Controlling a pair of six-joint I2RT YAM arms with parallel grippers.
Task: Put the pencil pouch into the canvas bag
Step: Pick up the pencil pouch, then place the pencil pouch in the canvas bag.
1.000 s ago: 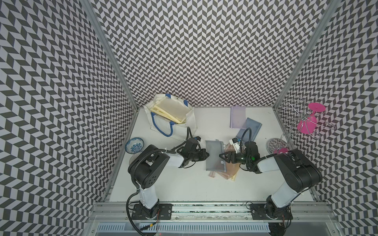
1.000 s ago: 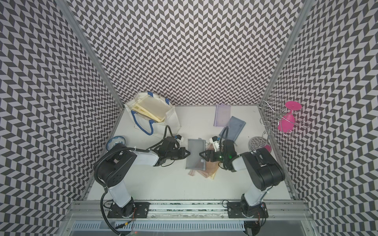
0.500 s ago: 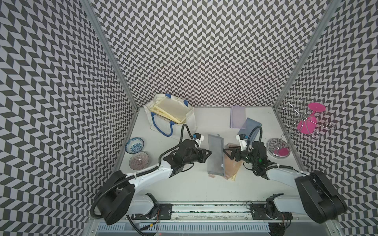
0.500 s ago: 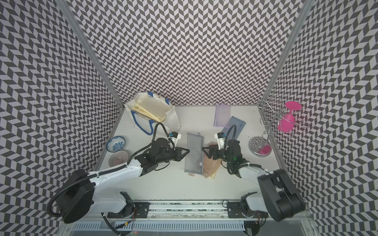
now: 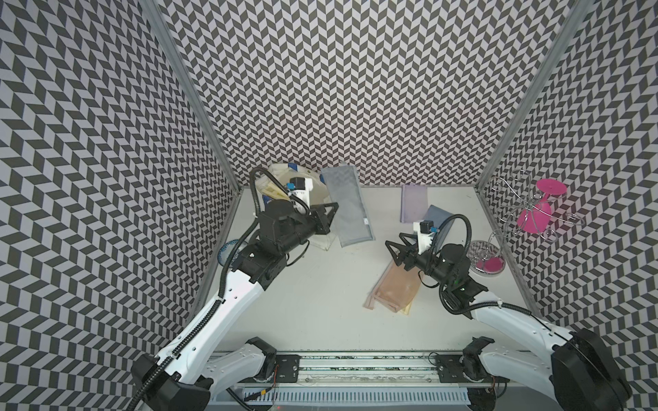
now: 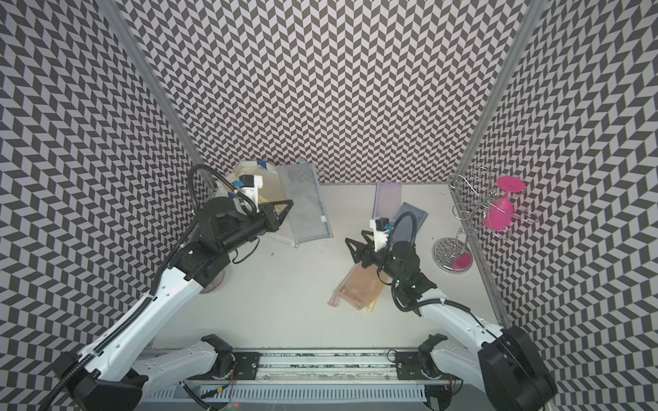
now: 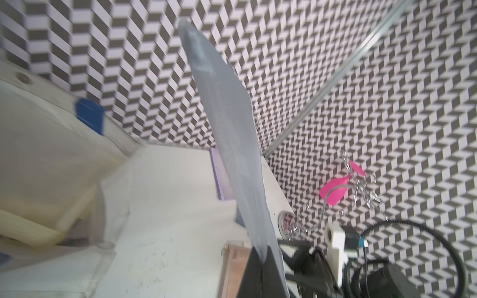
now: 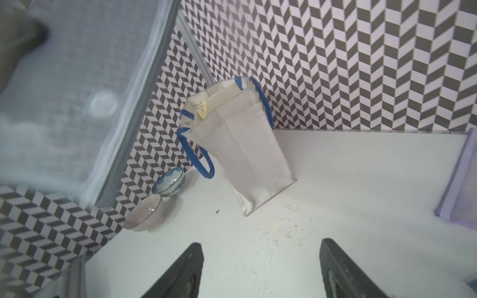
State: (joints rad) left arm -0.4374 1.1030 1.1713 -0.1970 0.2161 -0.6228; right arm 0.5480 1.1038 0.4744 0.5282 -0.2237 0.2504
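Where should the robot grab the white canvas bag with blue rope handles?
Probably the blue rope handle hanging outside the white canvas bag, approached from the white table's front: that loop droops clear of the cloth, thin enough for jaws, while its walls look too wide.

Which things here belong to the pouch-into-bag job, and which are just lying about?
In the job:
- grey mesh pouch, gripped by the left hand
- canvas bag

Lying about:
- purple pouch
- blue-grey pouch
- orange pouches
- blue bowl
- striped bowl
- wire rack holding a pink glass
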